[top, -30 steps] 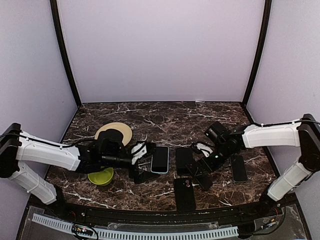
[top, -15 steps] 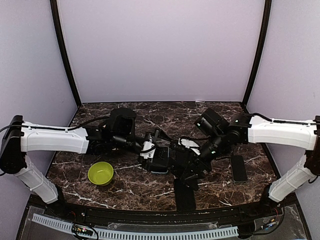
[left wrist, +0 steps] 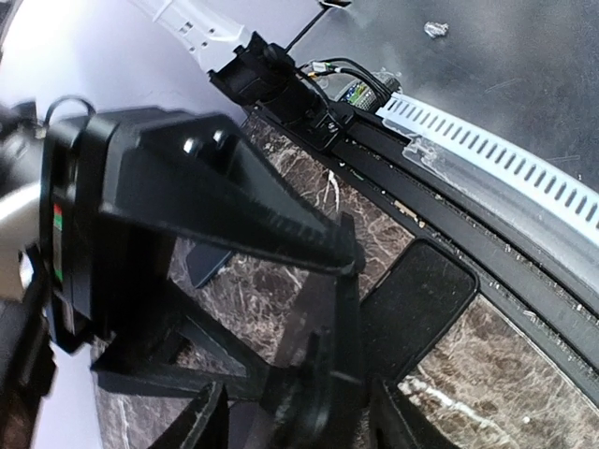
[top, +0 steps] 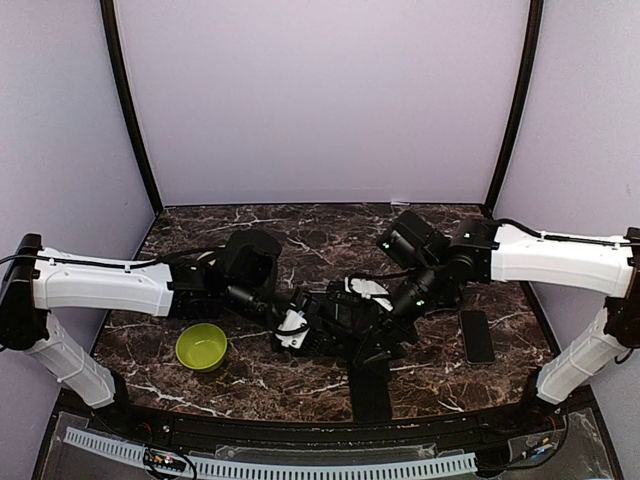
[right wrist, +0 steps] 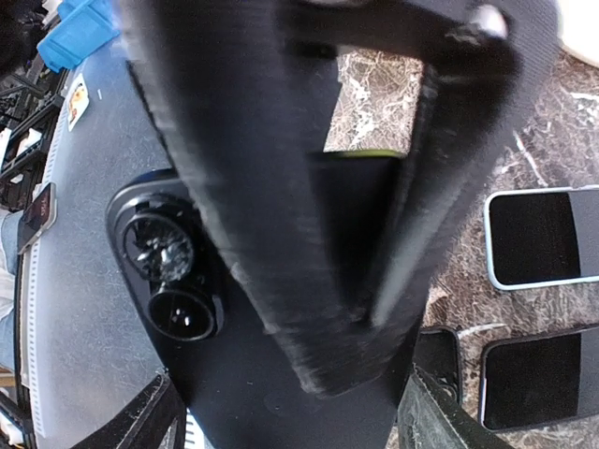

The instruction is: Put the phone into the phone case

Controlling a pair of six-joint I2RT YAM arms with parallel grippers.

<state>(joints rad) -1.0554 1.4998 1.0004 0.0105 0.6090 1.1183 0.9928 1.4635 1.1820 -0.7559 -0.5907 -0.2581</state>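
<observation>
The phone (right wrist: 281, 393) is black and hangs above the table's middle with my right gripper (right wrist: 298, 421) shut across its width. Its back with two camera lenses faces the right wrist camera. From the top, the phone (top: 338, 318) is a dark slab between both arms. My left gripper (left wrist: 299, 421) straddles the phone's thin edge (left wrist: 328, 374), with gaps showing on both sides. The left gripper (top: 312, 326) meets the right gripper (top: 375, 335) there. The black phone case (top: 370, 392) lies flat and open side up near the front edge, also seen as the case (left wrist: 421, 299).
A green bowl (top: 201, 346) sits left of the grippers. A dark phone (top: 478, 335) lies at the right. A light-blue-rimmed phone (right wrist: 543, 238) lies flat on the marble. The white slotted strip (top: 270, 465) marks the front edge.
Both arms swung in to the middle. The right gripper lifted the black phone off the table. The left jaws narrowed from wide open around its edge.
</observation>
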